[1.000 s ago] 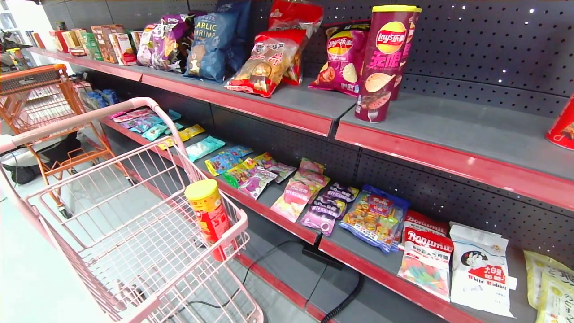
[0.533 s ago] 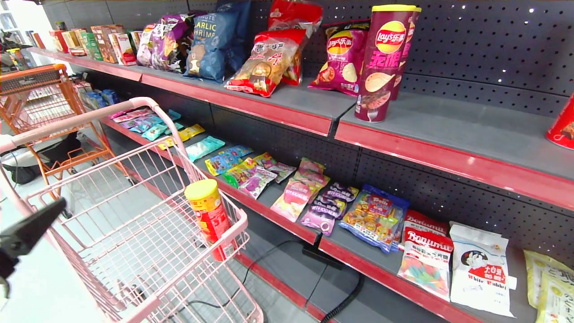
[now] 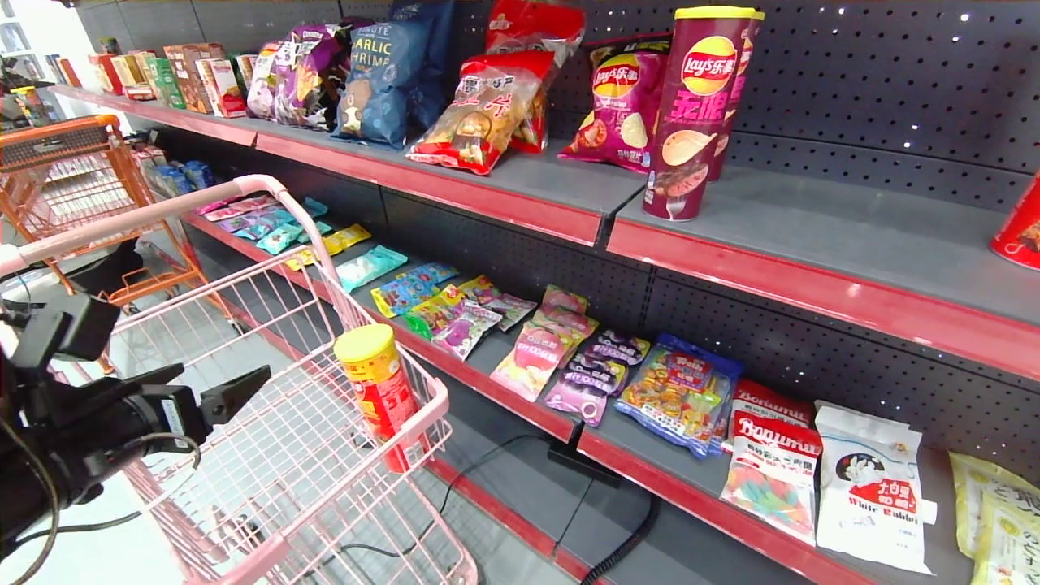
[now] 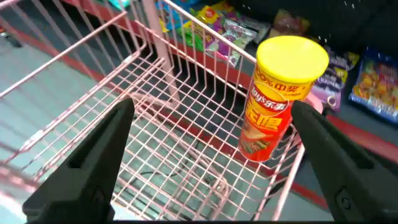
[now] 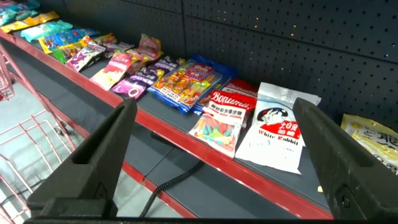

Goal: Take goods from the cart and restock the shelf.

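While left tool [image 4: 211,109] hangs spread (above cart [image 3: 162,213]), chip can [image 4: 277,106] upright ahead, untouched.

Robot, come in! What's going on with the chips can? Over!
Left gripper open, empty, at the pink cart. Right gripper open, empty, facing the lower shelf. Red can upright in the cart's far corner. Nothing blocking it.

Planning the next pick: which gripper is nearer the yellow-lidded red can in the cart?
Left. The left gripper hangs open over the cart basket, facing the can. The right gripper is off by the lower shelf's candy bags.
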Motion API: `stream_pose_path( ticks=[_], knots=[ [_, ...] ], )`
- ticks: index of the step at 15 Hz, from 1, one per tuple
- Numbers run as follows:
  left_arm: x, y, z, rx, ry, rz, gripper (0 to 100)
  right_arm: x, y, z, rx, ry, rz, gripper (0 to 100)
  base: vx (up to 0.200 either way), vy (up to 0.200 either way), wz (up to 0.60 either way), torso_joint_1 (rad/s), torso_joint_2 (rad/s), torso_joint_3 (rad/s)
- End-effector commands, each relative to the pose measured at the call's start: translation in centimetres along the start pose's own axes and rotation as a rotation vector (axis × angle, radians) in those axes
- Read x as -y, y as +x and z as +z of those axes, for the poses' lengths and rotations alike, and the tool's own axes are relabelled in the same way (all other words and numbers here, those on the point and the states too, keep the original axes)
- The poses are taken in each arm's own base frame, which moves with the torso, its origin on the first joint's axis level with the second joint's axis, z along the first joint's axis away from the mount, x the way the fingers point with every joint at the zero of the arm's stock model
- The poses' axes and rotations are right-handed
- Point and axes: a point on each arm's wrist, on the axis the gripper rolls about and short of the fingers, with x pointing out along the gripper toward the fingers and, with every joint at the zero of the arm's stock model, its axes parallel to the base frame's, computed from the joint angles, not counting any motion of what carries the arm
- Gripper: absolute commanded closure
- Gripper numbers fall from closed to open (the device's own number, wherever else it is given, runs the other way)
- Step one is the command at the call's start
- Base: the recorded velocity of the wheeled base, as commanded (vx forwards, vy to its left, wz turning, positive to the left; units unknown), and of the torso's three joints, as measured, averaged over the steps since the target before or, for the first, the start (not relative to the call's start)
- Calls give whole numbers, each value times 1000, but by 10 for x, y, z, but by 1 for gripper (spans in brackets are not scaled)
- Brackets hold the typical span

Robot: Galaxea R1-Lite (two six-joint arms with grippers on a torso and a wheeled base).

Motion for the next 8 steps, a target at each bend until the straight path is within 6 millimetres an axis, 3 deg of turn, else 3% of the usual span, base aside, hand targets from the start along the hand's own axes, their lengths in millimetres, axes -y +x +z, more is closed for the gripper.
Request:
stream_pose_path(
  ticks=[1, 4, 5, 8],
  knots=[
    [-4, 40, -23, -101, 45, -84, 0, 0, 0, 0, -1, -1, 0, 0, 0, 0, 0, 0, 0, 0],
    [0, 63, -23, -69, 80, -171, 0, 0, 0, 0, -1, -2, 0, 0, 0, 0, 0, 0, 0, 0],
    [9, 70, -25, -77, 94, -237, 0, 0, 0, 0, -1, -2, 1, 0, 0, 0, 0, 0, 0, 0],
    [21, 79, -35, -121, 101, -331, 0, 0, 0, 0, -2, -2, 3, 0, 0, 0, 0, 0, 0, 0]
  ],
)
